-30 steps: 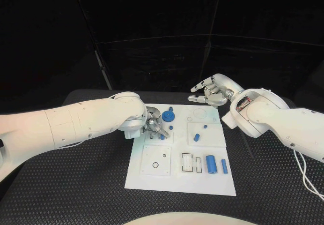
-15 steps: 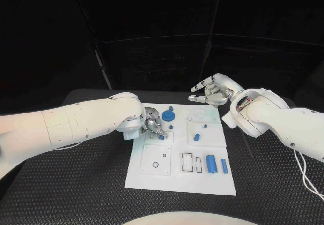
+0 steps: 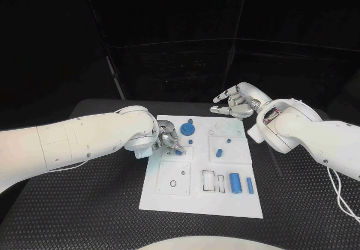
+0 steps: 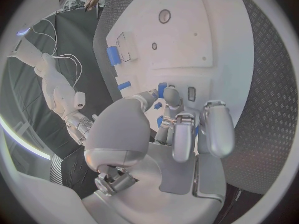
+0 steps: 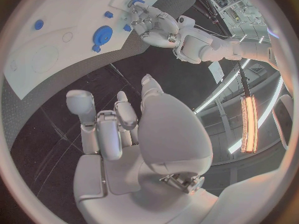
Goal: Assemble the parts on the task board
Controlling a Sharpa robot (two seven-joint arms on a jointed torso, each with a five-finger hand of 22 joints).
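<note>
The white task board (image 3: 202, 200) lies in the middle of the table. My left hand (image 3: 169, 139) is down on its far left part, fingers curled round a small blue part (image 4: 160, 120) that is mostly hidden. A blue gear-like part (image 3: 187, 128) and a small blue peg (image 3: 190, 141) sit just beside that hand. Further right are a blue peg (image 3: 218, 152), a blue cylinder (image 3: 234, 182) and a slim blue bar (image 3: 249, 185). My right hand (image 3: 234, 104) hovers past the board's far edge, fingers half curled and holding nothing.
A white square inset with a small hole (image 3: 174, 177) and two narrow slots (image 3: 214, 180) lie on the board's near half. Black ribbed table (image 3: 82, 208) surrounds the board. The right wrist view has the board (image 5: 31, 69), the gear (image 5: 101, 36) and my left hand (image 5: 152, 22).
My left arm has shifted slightly while its hand stays at the same spot on the board. The right hand has not moved.
</note>
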